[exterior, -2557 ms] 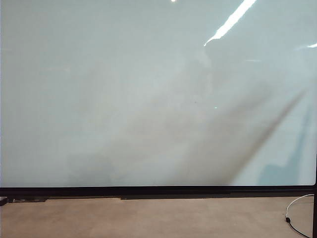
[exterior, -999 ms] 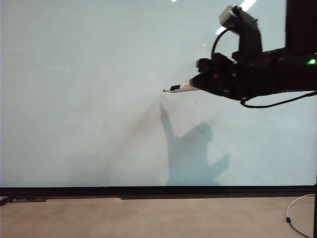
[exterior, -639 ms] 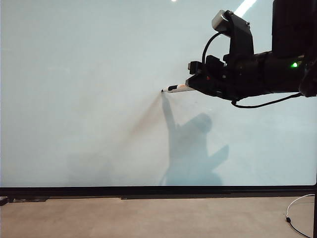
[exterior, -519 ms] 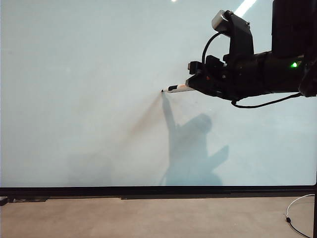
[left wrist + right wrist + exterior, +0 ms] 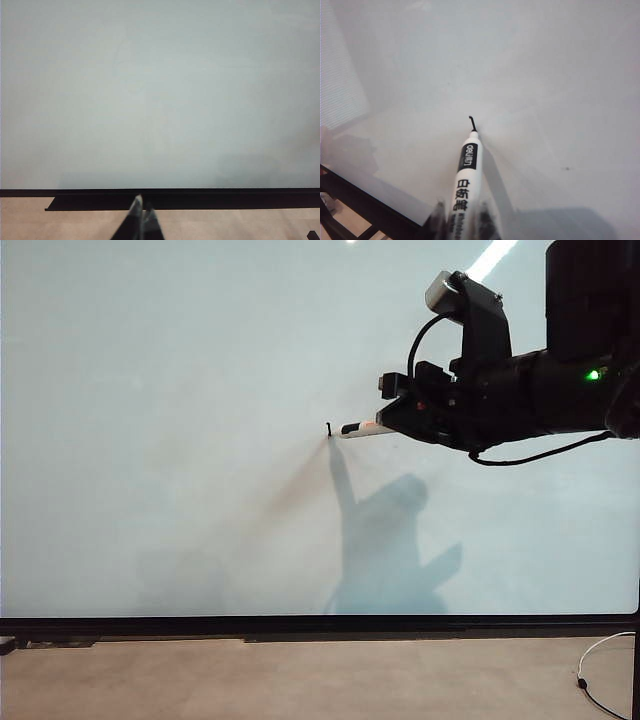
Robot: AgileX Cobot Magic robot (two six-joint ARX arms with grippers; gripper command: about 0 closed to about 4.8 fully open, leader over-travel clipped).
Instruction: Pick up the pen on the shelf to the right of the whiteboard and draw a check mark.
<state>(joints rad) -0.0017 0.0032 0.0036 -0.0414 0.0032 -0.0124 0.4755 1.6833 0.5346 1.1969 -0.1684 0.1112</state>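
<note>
The slim white marker pen (image 5: 464, 192) runs off the bottom edge of the right wrist view, where the right gripper's dark fingertips (image 5: 485, 220) are blurred. The left gripper (image 5: 141, 225) is cut off at the bottom edge, fingertips blurred.

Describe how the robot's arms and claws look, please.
The right arm is black and boxy, with a green light, a grey wrist camera on a black bracket and thin black cables. Its right claw is dark. The left claw shows only dark, slim fingers with pale tips.
</note>
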